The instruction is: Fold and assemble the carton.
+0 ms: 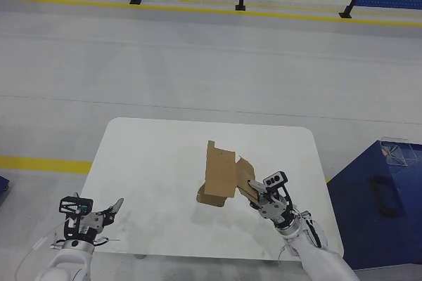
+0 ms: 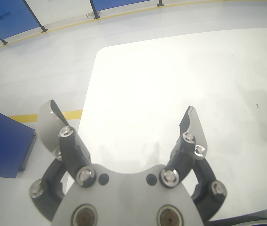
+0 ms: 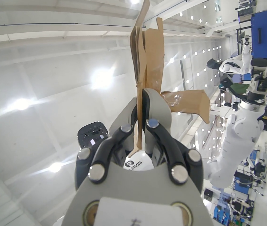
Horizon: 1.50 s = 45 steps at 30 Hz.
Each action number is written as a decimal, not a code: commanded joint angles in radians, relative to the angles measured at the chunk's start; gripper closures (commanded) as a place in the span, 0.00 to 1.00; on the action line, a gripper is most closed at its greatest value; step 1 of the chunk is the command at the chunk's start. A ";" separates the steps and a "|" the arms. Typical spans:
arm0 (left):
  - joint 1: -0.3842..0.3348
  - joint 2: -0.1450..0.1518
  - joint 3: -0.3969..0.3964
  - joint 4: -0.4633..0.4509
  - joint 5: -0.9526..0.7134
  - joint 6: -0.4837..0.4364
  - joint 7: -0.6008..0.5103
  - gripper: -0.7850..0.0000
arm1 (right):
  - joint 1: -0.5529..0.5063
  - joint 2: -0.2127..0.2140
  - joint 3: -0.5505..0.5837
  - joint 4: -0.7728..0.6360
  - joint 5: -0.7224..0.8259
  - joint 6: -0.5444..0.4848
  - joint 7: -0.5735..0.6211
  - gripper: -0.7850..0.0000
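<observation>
The right end effector (image 3: 142, 96) pinches one edge of the partly folded carton (image 1: 220, 175), holding it above the right half of the surface (image 1: 155, 154). The left end effector (image 2: 121, 105) is spread wide and holds nothing, by the near left corner.

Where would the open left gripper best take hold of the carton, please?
Probably the free flat panel edge of the carton, approached from the robot's left: the right gripper clamps the opposite edge, and the open left gripper sits on that side.
</observation>
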 commanded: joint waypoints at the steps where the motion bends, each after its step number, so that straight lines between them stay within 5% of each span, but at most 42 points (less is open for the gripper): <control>1: 0.000 0.000 0.000 0.000 0.000 0.000 0.000 0.00 | 0.003 -0.002 -0.003 0.005 -0.010 0.007 0.002 1.00; 16: -0.014 -0.003 0.003 -0.019 -0.082 -0.043 -0.068 0.00 | 0.003 -0.002 -0.003 0.005 -0.010 0.007 0.002 1.00; 20: -0.017 -0.002 -0.034 -0.103 -0.421 -0.160 -0.323 0.00 | 0.003 -0.002 -0.002 0.004 -0.015 0.007 -0.003 1.00; 23: -0.042 0.002 -0.094 -0.139 -0.714 -0.164 -0.557 0.00 | 0.003 -0.001 -0.007 -0.003 -0.119 0.010 -0.022 1.00; 30: -0.192 0.022 -0.161 -0.006 -1.487 -0.051 -1.195 0.00 | 0.023 -0.011 -0.059 0.023 -0.298 -0.022 0.014 1.00; 35: -0.288 0.029 -0.107 0.130 -1.688 0.010 -1.401 0.00 | 0.038 -0.026 -0.120 0.034 -0.407 -0.074 0.043 1.00; 41: -0.297 0.030 -0.026 0.149 -1.681 -0.039 -1.420 0.00 | 0.049 -0.042 -0.171 0.051 -0.474 -0.090 0.031 1.00; 43: -0.293 0.030 0.004 0.143 -1.667 -0.063 -1.415 0.53 | 0.051 -0.049 -0.190 0.055 -0.502 -0.110 0.012 1.00; 45: -0.291 0.031 0.018 0.141 -1.668 -0.069 -1.413 0.62 | 0.051 -0.053 -0.202 0.057 -0.507 -0.114 0.008 1.00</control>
